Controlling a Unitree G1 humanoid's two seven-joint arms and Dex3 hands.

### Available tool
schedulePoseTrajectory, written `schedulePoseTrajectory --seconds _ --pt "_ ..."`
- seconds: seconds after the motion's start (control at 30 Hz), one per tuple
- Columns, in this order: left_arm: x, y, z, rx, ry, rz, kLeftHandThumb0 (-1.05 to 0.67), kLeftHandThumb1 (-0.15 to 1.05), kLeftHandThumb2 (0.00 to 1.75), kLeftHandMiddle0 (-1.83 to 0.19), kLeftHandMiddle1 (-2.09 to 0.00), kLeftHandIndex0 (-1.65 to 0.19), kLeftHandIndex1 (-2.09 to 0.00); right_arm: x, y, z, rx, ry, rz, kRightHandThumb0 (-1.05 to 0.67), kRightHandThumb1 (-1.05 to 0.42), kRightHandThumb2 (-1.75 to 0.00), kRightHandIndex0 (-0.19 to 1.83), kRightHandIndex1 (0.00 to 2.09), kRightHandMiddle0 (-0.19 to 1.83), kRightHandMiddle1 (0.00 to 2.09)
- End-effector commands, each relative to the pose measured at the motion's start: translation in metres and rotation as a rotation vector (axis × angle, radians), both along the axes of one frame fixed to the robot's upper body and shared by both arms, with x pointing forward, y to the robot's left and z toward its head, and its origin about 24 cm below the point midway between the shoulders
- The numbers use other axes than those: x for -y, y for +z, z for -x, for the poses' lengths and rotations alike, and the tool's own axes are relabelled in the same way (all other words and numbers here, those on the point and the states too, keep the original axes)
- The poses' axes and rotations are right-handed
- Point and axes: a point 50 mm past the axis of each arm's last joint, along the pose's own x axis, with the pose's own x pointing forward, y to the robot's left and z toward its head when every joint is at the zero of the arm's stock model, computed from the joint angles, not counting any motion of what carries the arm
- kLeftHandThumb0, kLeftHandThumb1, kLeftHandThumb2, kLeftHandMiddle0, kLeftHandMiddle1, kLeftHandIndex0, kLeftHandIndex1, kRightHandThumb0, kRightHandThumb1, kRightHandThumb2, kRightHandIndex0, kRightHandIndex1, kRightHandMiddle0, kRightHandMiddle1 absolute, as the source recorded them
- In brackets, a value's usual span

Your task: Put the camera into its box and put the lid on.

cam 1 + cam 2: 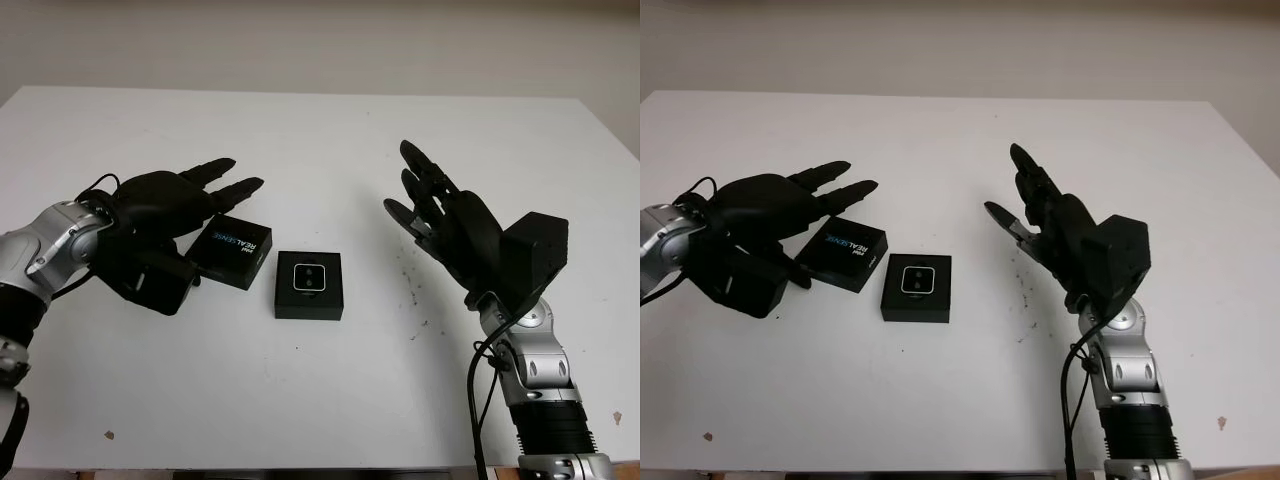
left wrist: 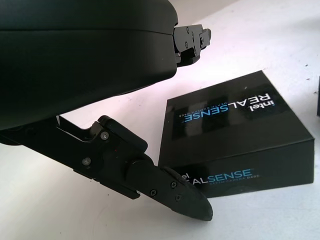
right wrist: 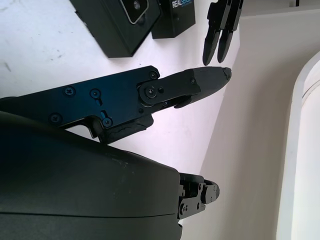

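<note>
With the camera already seated in its box and the lid lying just beside it under the empty, open left hand, a skewed grasp could nudge the box, while the open right hand hovers apart.

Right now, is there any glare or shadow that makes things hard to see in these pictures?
In the left eye view the white table is evenly lit, with only soft shadows under the left hand and right hand. The camera in its box reads clearly. In the left wrist view the lid has a mild sheen, yet its print stays legible.
</note>
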Motion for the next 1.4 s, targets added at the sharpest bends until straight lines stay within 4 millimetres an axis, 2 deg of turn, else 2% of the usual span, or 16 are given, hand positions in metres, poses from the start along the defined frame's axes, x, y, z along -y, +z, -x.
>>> schedulePoseTrajectory --seconds 0.0,0.2,0.47,0.67,0.87,0.97,1.0,1.03,1.07,1.13,1.23,1.37 --pt "0.004 0.005 -0.005 0.010 -0.006 -0.006 -0.60 0.80 0.05 0.04 -0.06 0.16 -0.03 0.003 0.004 0.002 0.026 -0.013 0.007 -0.68 -1.05 -0.11 -0.01 0.08 0.07 0.11" --pt "0.005 -0.003 -0.008 -0.026 -0.005 0.009 -0.60 0.78 0.05 -0.01 -0.07 0.10 -0.07 0.004 0.004 0.003 0.023 -0.032 -0.001 -0.67 -1.05 -0.10 0.00 0.08 0.07 0.10" --pt "0.008 -0.014 -0.007 -0.140 0.034 0.186 -0.66 0.80 0.06 -0.02 -0.06 0.04 -0.08 0.005 0.000 0.005 0.014 -0.046 0.009 -0.61 -1.05 -0.10 0.02 0.08 0.08 0.09" --pt "0.011 -0.025 -0.004 -0.220 0.049 0.204 -0.58 0.82 0.06 -0.04 -0.06 0.03 -0.08 0.007 -0.001 0.006 0.014 -0.070 0.010 -0.61 -1.05 -0.10 0.05 0.08 0.11 0.10" --pt "0.013 -0.034 0.000 -0.277 0.032 0.241 -0.54 0.82 0.06 -0.15 -0.10 -0.10 -0.13 0.009 -0.002 0.007 0.001 -0.086 0.012 -0.61 -1.05 -0.10 0.06 0.08 0.13 0.11" --pt "0.014 -0.039 0.003 -0.300 0.011 0.269 -0.52 0.81 0.05 -0.28 -0.15 -0.20 -0.17 0.009 -0.002 0.008 -0.005 -0.089 0.007 -0.60 -1.05 -0.09 0.06 0.08 0.13 0.10" --pt "0.014 -0.041 0.004 -0.304 0.002 0.280 -0.52 0.81 0.05 -0.32 -0.20 -0.22 -0.19 0.009 -0.002 0.008 -0.005 -0.088 0.005 -0.59 -1.05 -0.09 0.07 0.08 0.13 0.10" --pt "0.014 -0.043 0.006 -0.309 -0.005 0.293 -0.49 0.82 0.05 -0.23 -0.54 -0.24 -0.27 0.008 -0.002 0.008 -0.004 -0.092 0.012 -0.59 -1.05 -0.10 0.07 0.08 0.13 0.10" --pt "0.014 -0.044 0.007 -0.313 -0.010 0.304 -0.47 0.82 0.05 -0.15 -0.78 -0.22 -0.36 0.008 -0.002 0.008 -0.005 -0.094 0.015 -0.59 -1.05 -0.10 0.08 0.09 0.13 0.11" --pt "0.014 -0.047 0.009 -0.322 -0.019 0.325 -0.37 0.84 0.05 -0.09 -1.11 -0.15 -0.68 0.008 -0.003 0.008 -0.005 -0.093 0.020 -0.58 -1.05 -0.11 0.09 0.09 0.14 0.11" --pt "0.016 -0.049 0.013 -0.338 -0.033 0.359 -0.24 0.87 0.06 -0.10 -1.31 -0.17 -0.94 0.009 -0.003 0.008 -0.005 -0.093 0.020 -0.57 -1.05 -0.11 0.08 0.08 0.14 0.11" --pt "0.016 -0.051 0.015 -0.349 -0.041 0.367 -0.21 0.91 0.06 -0.18 -1.40 -0.22 -1.12 0.009 -0.004 0.007 -0.004 -0.093 0.020 -0.57 -1.05 -0.11 0.09 0.08 0.15 0.12"
